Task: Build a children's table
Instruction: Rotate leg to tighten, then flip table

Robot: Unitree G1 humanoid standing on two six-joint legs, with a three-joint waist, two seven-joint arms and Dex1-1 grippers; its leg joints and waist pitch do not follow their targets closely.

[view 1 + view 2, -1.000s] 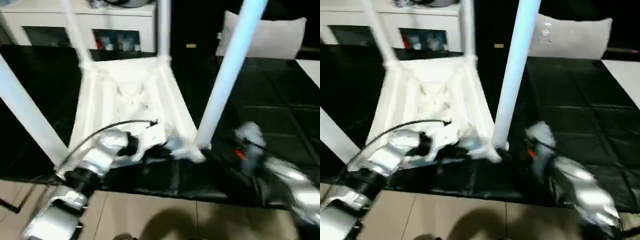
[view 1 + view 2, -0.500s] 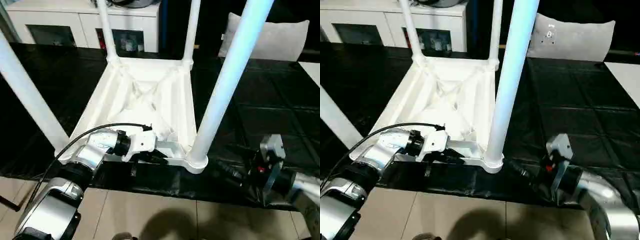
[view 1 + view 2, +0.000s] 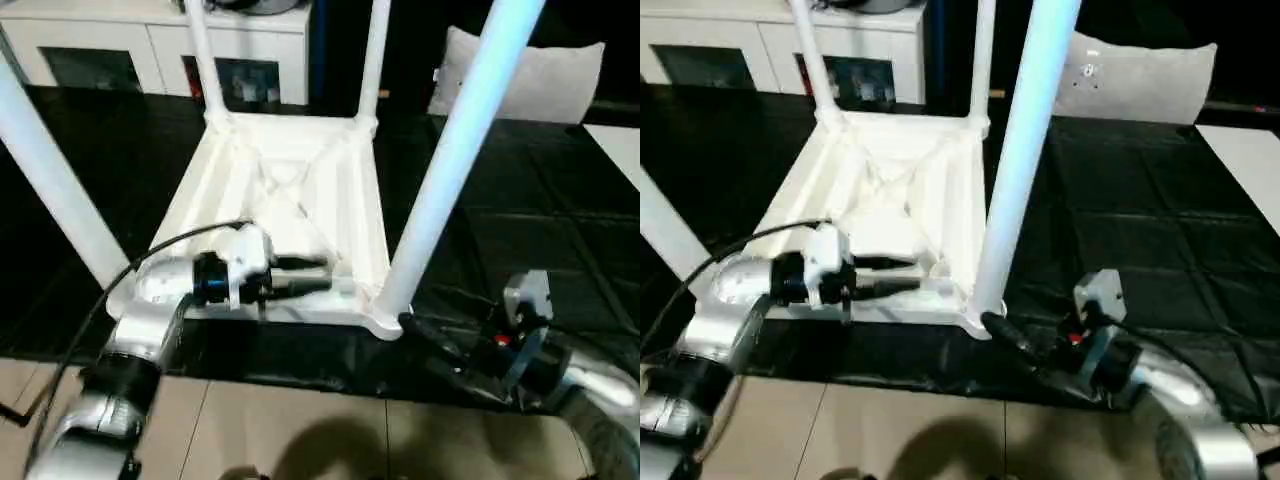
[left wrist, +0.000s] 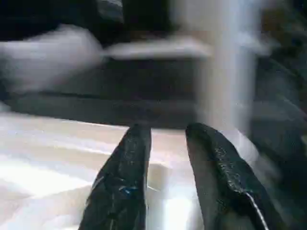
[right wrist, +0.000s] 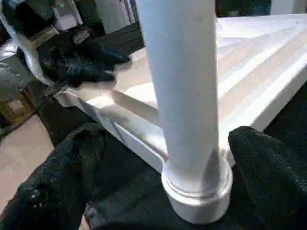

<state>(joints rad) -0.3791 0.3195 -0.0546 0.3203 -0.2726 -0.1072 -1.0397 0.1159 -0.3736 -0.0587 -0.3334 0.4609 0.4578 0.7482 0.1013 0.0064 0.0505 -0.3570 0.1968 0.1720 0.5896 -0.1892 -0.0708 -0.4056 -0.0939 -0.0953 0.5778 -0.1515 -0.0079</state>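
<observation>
The children's table (image 3: 290, 200) lies upside down on my black desk (image 3: 520, 200), legs standing upward for assembly. My left claw (image 3: 318, 276), fingers slightly parted and empty, moves over the near rim. My right claw (image 5: 158, 191) spreads wide around the near leg (image 3: 440, 170), gripping nothing.

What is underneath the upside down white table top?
The table top lies on the black-covered work surface, legs pointing up. The black cover shows all around it; whatever lies directly beneath is hidden by the top itself.
</observation>
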